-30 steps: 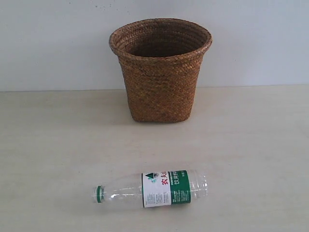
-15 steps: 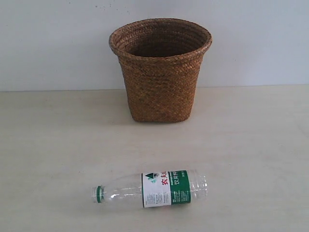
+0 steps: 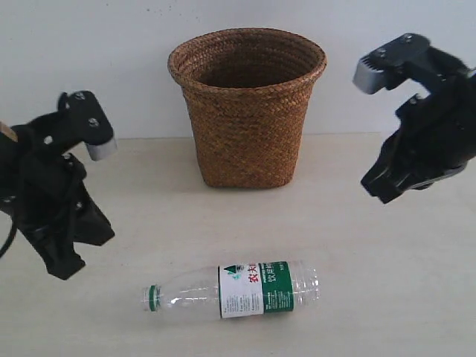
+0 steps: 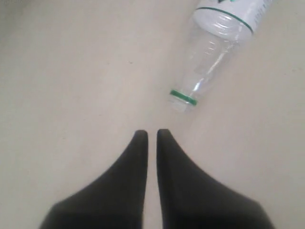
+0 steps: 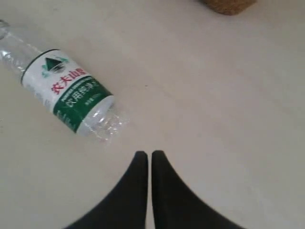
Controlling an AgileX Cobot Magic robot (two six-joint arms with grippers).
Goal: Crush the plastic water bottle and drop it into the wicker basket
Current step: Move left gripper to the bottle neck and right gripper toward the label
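- One plastic water bottle (image 3: 238,291) lies on its side on the table (image 3: 401,297). It looks round and uncrushed, with its green-ringed neck toward the left of the exterior view and its ribbed base toward the right.
- Behind it the wicker basket (image 3: 245,141) stands upright, well apart from the bottle. Its mouth opens upward and its floor is not visible.
- Tool 1, left gripper (image 4: 151,136): the fingers are drawn together with only a thin slit between the tips, and they hold nothing. Its wrist view shows the bottle's neck near the tips, not touching.
- Tool 2, right gripper (image 5: 149,156): the fingers are likewise together and empty. Its wrist view shows the bottle's base end near the tips, apart from them.
- In the exterior view the two arms hang above the table, one on each side of the bottle, with no contact.
- Judgement: the step in hand is the approach. The crush has not begun and the drop has not begun.
- Next move, as judged: each gripper descends to its own end of the bottle, and the fingers must part first if they are to take hold.
- Thin, light plastic will likely roll or skid, so both ends want securing before any squeeze.
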